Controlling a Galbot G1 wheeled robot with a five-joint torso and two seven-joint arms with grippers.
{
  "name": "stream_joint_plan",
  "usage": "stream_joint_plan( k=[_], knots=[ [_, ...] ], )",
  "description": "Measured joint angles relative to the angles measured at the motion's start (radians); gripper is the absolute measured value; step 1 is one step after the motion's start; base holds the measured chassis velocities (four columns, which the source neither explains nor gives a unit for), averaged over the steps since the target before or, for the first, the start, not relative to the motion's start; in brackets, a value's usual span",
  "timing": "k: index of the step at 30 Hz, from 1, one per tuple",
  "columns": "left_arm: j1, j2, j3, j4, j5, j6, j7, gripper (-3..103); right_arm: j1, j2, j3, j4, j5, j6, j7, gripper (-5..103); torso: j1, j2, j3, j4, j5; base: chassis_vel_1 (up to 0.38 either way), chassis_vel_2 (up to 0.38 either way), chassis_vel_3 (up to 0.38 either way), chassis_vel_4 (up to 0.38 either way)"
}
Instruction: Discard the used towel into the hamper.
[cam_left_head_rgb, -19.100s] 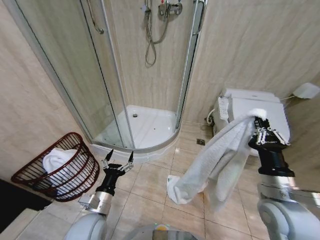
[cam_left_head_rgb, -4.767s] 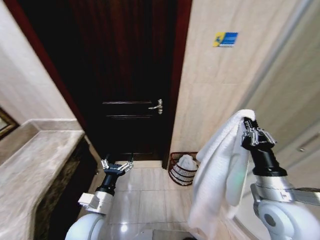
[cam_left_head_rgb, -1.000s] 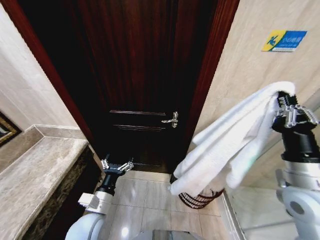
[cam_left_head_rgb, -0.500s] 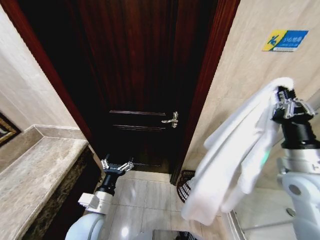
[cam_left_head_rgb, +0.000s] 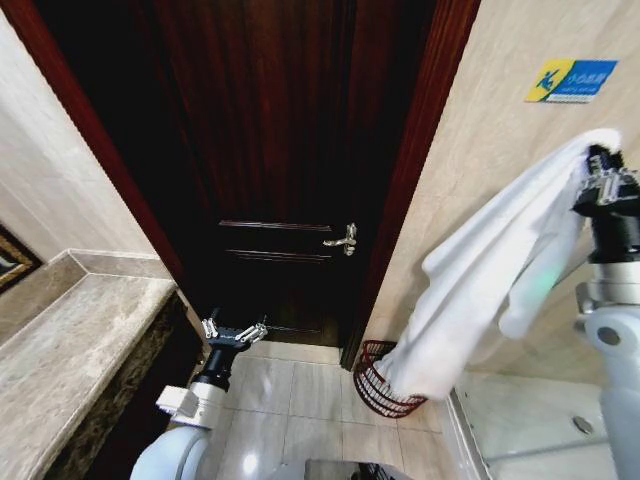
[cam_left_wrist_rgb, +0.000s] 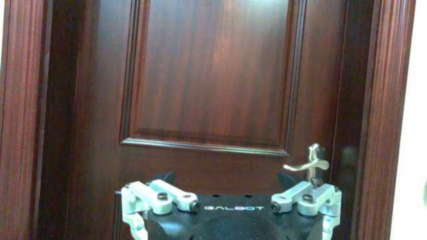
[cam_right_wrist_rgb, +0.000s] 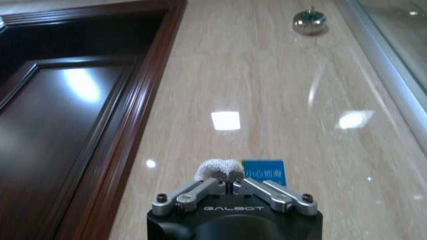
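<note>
Right gripper (cam_left_head_rgb: 603, 170) pinches the towel (cam_left_head_rgb: 480, 290) high, its tail dangling over the hamper (cam_left_head_rgb: 375, 385). Left gripper (cam_left_head_rgb: 233, 331) idles, spread wide. Released here, the cloth could drape the rim and slide onto the floor.

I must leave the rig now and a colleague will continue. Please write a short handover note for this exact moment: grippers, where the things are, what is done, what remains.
Right gripper: shut on the towel, held high beside the tiled wall. The towel hangs down and its lower end is over the hamper.
Left gripper: open, idle, low in front of the door.
Hamper: on the floor beside the door frame, partly hidden by the towel.
Done: towel carried to the hamper.
Left: let go of the towel so it drops in.
</note>
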Motion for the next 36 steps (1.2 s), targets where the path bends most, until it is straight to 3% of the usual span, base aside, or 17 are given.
stream_joint_plan(
  k=[19, 36],
  knots=[
    [0.0, 0.0, 0.0, 0.0, 0.0, 0.0, 0.0, 99, -0.098, 0.139, -0.055, -0.058, -0.083, 0.064, -0.06, 1, 0.0, 0.0, 0.0, -0.0001, 0.0001, 0.0, 0.0, 0.0, 0.0],
    [0.0, 0.0, 0.0, 0.0, 0.0, 0.0, 0.0, 99, -0.046, 0.182, -0.153, -0.221, -0.151, 0.103, -0.072, 1, 0.0, 0.0, 0.0, 0.0, 0.0002, 0.0, 0.0, 0.0, 0.0]
  ],
)
